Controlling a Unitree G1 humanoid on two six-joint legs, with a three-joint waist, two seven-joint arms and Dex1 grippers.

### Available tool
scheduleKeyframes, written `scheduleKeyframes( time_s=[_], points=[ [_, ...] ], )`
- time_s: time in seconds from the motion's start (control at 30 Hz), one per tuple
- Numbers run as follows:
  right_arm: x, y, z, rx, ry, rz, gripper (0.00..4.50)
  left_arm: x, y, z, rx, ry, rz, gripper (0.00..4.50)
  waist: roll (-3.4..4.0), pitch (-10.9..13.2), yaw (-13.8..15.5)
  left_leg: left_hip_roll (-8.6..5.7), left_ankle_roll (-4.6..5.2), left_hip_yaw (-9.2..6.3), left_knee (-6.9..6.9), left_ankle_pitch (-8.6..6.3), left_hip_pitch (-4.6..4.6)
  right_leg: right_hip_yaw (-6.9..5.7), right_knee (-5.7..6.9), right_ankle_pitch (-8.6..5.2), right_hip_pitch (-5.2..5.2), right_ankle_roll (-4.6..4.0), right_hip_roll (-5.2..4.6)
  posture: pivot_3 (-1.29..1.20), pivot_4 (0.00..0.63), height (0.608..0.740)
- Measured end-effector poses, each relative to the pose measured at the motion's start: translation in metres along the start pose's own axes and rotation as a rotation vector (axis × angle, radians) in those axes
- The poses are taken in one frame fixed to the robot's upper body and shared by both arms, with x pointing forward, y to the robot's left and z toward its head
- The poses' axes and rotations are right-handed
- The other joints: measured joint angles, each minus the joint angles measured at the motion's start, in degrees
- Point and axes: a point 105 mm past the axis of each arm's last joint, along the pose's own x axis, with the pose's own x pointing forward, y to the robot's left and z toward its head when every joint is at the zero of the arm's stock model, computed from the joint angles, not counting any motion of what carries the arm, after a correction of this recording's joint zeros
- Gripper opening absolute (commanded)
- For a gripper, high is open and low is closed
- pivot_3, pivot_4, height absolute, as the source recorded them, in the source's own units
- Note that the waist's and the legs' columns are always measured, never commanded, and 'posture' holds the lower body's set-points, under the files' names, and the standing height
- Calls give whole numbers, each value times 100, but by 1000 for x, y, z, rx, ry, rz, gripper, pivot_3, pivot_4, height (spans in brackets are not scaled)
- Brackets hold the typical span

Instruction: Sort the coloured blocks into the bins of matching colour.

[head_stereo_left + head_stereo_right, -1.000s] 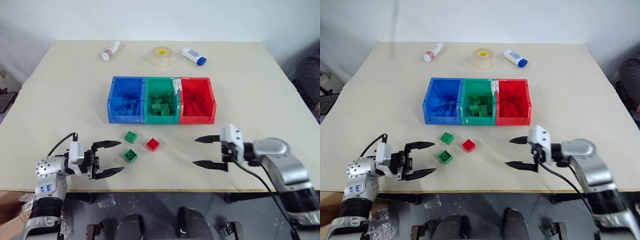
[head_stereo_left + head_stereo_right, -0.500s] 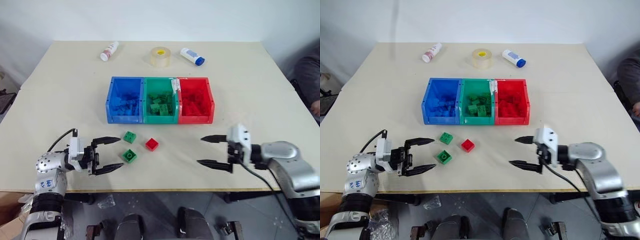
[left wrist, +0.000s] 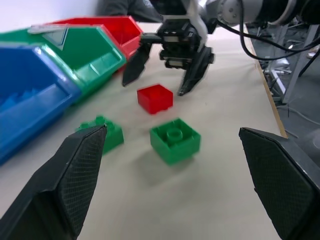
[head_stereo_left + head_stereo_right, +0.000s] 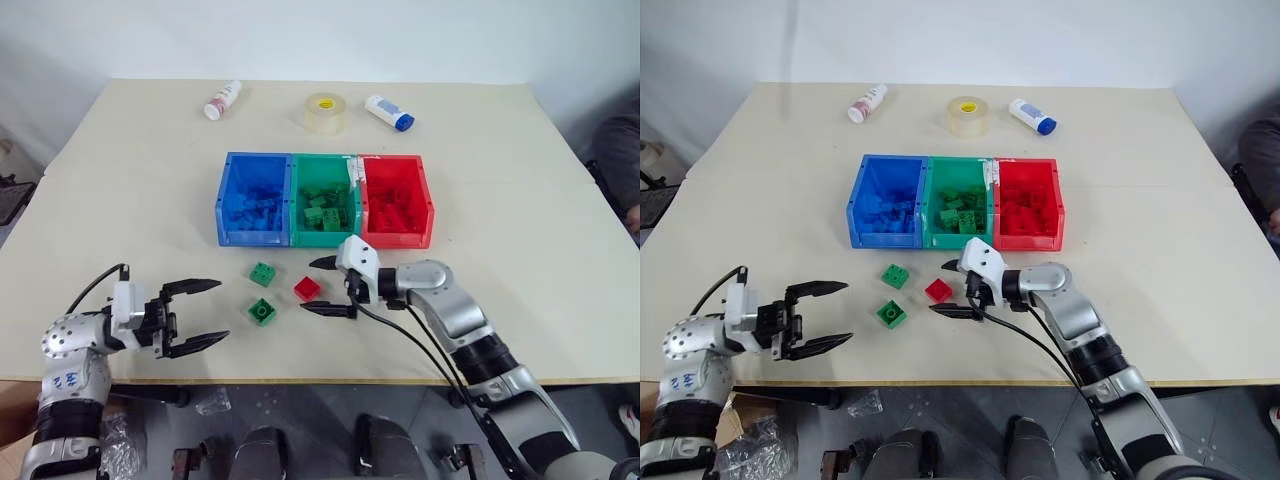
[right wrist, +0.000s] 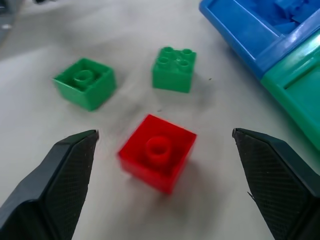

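On the beige table, your right gripper, spread wide and empty, has the red block just ahead between its fingertips; the left gripper, also released, sits farther off.

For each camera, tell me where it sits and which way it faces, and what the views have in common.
Left eye view: on the head, looking forward and down at the beige table, joined plastic bins, both arms.
Right eye view: beside it, same scene.
Left wrist view: on the left wrist, looking along its open end effector toward the right end effector.
Right wrist view: on the right wrist, looking between its open fingers at the small red studded plastic brick.
Shared: all four show that red brick.
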Motion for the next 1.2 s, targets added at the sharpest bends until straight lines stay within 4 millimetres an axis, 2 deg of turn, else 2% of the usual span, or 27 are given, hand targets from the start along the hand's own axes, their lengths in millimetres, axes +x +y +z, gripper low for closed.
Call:
scheduleKeyframes(
  time_s=[0.1,0.33,0.4,0.63,0.77,0.97,1.1,1.2],
  points=[
    [5,4,-3,5,6,23,4485,-3,-4,0,-2,3,3,4500,0,0,-5,1,-2,1,-1,1,0,-1,2,-1,-1,-1,1,0,150,740],
    [6,7,0,-11,-9,41,2234,-11,-4,1,-6,3,35,4500,0,0,-9,1,-2,1,-1,1,1,0,2,-1,-1,-1,1,0,150,740],
    [7,7,2,-16,-18,40,1823,-12,-3,2,-4,-5,42,4500,0,0,-8,1,-2,1,-2,1,2,0,2,-1,-1,-1,1,0,150,740],
    [1,8,14,-14,-86,24,1557,-10,4,5,6,-17,50,4500,0,0,-4,1,-2,1,-1,1,1,0,2,-1,-1,-1,1,0,150,740],
    [-19,6,31,-12,-140,-3,1500,-9,8,4,1,-25,54,4500,0,0,8,1,-1,0,-2,1,0,0,0,-1,0,-1,1,0,150,740],
    [-48,-7,44,-6,-165,-109,1500,-1,10,6,10,-43,34,4500,0,0,7,1,-2,1,-2,0,0,0,0,-1,-1,-1,1,0,150,740],
    [-76,-35,52,-12,-184,-280,1500,6,8,4,-3,-56,17,4500,0,0,-5,1,-2,2,-3,1,1,1,1,-1,-2,-1,1,0,150,740],
    [-99,-68,66,-53,-189,-419,1500,9,10,4,-6,-63,10,4500,0,0,-8,1,-3,3,-2,1,1,1,2,-1,-3,-1,1,0,150,740]
  ],
)
